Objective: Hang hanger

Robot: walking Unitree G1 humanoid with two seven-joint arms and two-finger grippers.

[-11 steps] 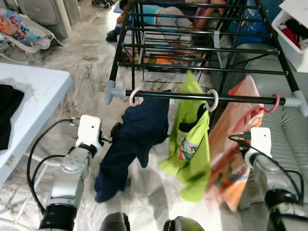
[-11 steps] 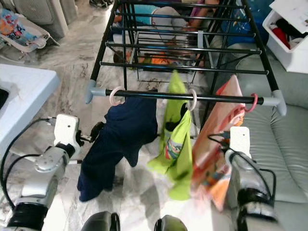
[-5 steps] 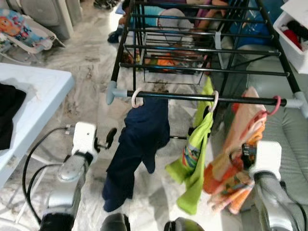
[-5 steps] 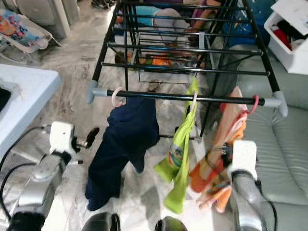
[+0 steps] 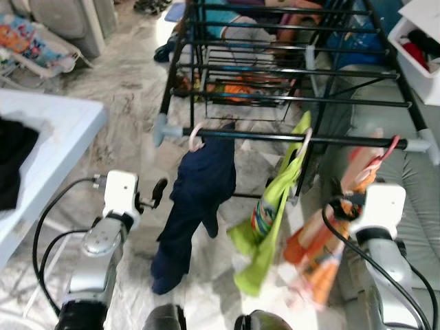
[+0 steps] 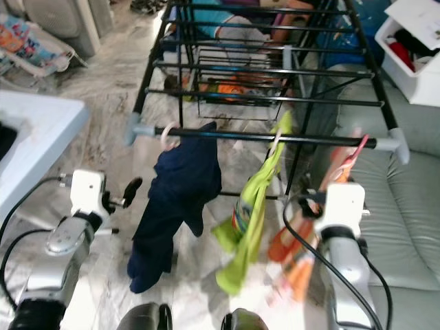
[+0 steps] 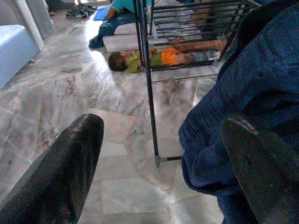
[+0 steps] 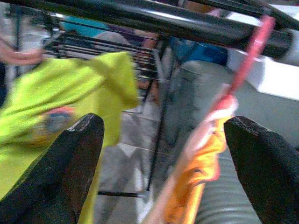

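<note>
Marble floor [image 5: 130,103]; rack rail [image 5: 275,136] holds three hangers; both tools spread, empty.

Glossy black metal rack [image 5: 275,100], soft cloth garments, polished veined marble floor [image 5: 130,103].

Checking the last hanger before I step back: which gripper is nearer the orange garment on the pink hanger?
Right. The right gripper, open, faces the orange garment just below its pink hanger. The left gripper, open, sits beside the navy garment, further along the rail.
</note>
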